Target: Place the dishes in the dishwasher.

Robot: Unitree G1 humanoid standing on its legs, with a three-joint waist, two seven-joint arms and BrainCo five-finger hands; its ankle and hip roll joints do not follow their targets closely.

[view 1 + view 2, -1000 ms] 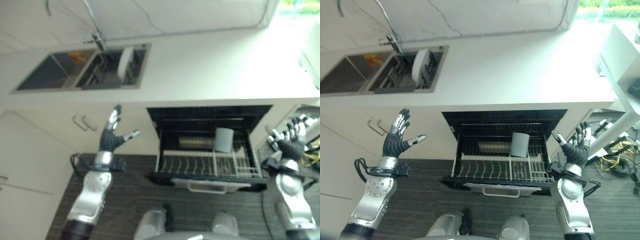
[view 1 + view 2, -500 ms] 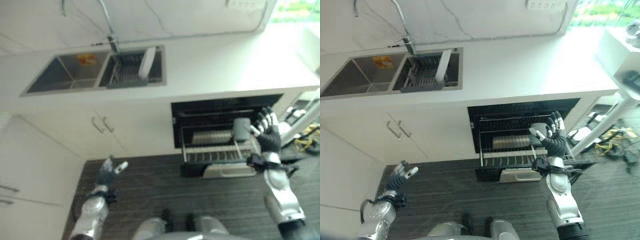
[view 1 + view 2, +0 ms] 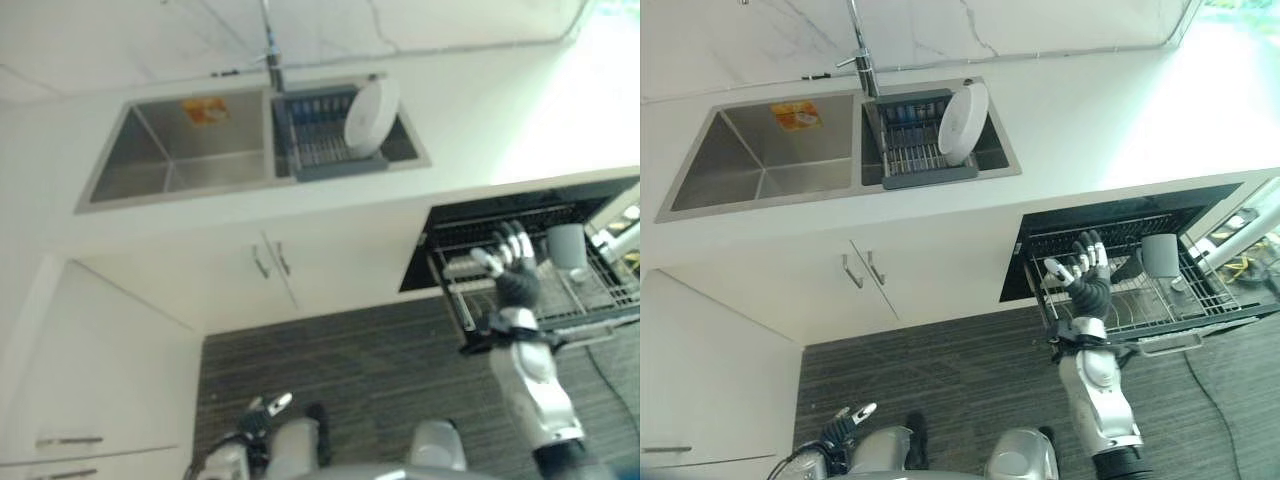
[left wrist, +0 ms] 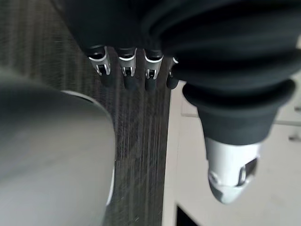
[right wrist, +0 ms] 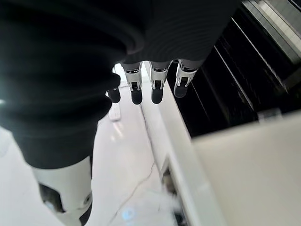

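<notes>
Silver fingers of the left hand (image 3: 845, 422) hang relaxed and empty, low over the dark floor (image 3: 940, 370). Farther out, the right hand (image 3: 1087, 283) is raised, fingers spread wide, holding nothing, in front of the pulled-out dishwasher rack (image 3: 1200, 300). A grey cup (image 3: 1160, 255) stands in that rack. Beyond, a white plate (image 3: 962, 124) stands on edge in the sink (image 3: 760, 150) drainer (image 3: 910, 160).

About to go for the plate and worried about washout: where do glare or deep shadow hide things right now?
Right eye view: daylight washes out the counter at its right end; the white plate in the sink rack reads clearly. Same view: the dishwasher cavity is dark, yet its grey cup shows. Left eye view: the same washout, heavier.
</notes>
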